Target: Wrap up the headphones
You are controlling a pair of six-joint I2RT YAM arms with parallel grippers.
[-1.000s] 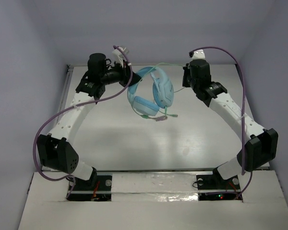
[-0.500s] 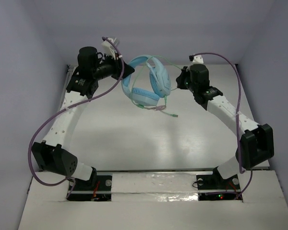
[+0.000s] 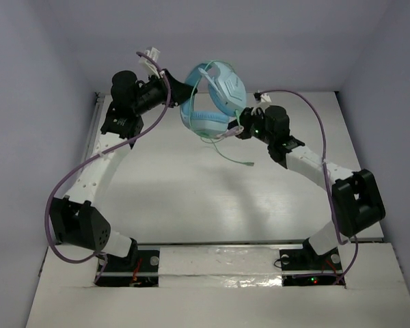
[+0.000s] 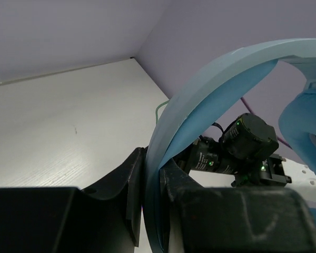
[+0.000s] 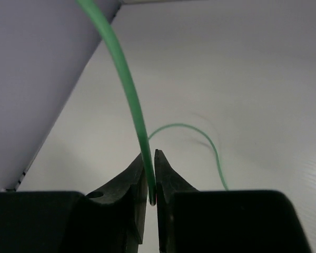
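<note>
The light blue headphones (image 3: 215, 102) hang in the air over the table's far middle. My left gripper (image 3: 184, 92) is shut on their headband (image 4: 210, 89); in the left wrist view the band stands clamped between the jaws of the left gripper (image 4: 152, 158), with an ear cup (image 4: 300, 126) at the right. The thin green cable (image 3: 229, 154) trails down from the cups, and its plug (image 3: 249, 164) dangles above the table. Just right of and below the cups, my right gripper (image 3: 239, 128) is shut on the cable (image 5: 124, 79), which runs between the tips of the right gripper (image 5: 149, 158).
The white table (image 3: 191, 198) is enclosed by pale walls at the back and on both sides. Purple arm cables (image 3: 89, 164) loop beside each arm. The right arm's wrist (image 4: 237, 147) sits close to the right of the ear cups.
The left arm has lifted the headphones higher and turned them to the right. The right gripper has moved left, from beside the cups to just under them, bringing the cable along.
</note>
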